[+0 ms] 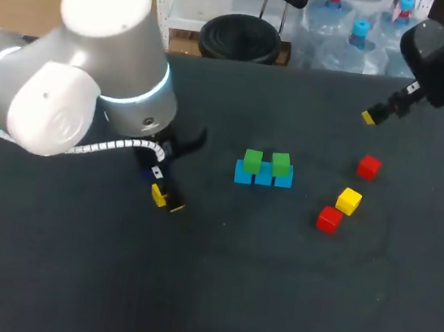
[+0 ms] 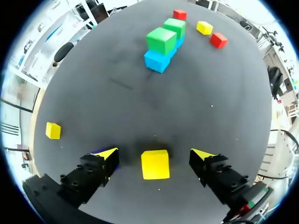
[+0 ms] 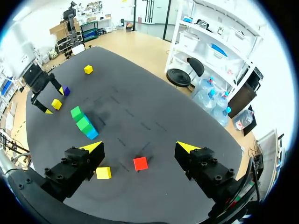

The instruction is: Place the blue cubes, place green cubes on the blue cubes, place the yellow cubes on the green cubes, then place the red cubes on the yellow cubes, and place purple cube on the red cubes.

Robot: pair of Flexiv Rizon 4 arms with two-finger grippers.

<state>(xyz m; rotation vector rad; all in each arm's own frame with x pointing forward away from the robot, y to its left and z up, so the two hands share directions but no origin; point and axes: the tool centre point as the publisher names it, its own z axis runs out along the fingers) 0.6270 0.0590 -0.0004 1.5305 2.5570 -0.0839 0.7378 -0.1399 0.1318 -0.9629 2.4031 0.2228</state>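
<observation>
Three blue cubes (image 1: 263,175) sit in a row mid-table, with two green cubes (image 1: 253,160) on top of them. My left gripper (image 2: 155,154) stands open low over the table, a yellow cube (image 2: 155,164) lying between its fingers and touching neither. A purple cube (image 3: 67,91) rests just beside one of its fingers. To the right of the stack lie a red cube (image 1: 368,166), a yellow cube (image 1: 348,201) and another red cube (image 1: 329,219). My right gripper (image 3: 140,147) hangs open and empty, high above the table's back right (image 1: 372,114).
A further yellow cube (image 2: 53,130) lies apart on the table, off to one side of my left gripper, also seen in the right wrist view (image 3: 88,69). My bulky left arm (image 1: 84,91) hides the left back of the table in the head view.
</observation>
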